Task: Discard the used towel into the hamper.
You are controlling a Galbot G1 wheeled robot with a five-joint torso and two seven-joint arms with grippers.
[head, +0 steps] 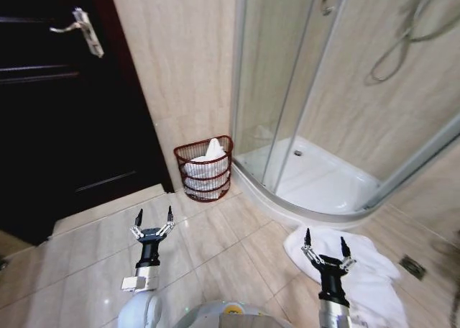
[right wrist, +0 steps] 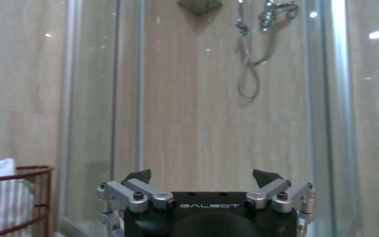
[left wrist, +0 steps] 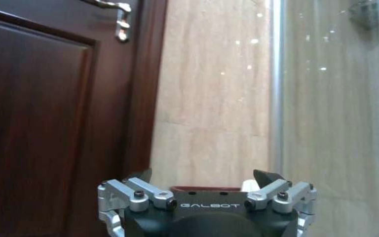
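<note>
1. We see our right gripper (right wrist: 203, 180) in the foreground, its two dark fingers (right wrist: 138, 176) spread apart with nothing between them.
2. Beyond it stands a glass shower enclosure (right wrist: 97, 123) with metal frame posts.
3. Inside, a shower hose (right wrist: 247, 64) hangs looped on the beige tiled wall (right wrist: 189, 113).
4. At one edge sits the reddish-brown wire hamper (right wrist: 31, 173), with white cloth (right wrist: 4, 197) inside rising above its rim.
</note>
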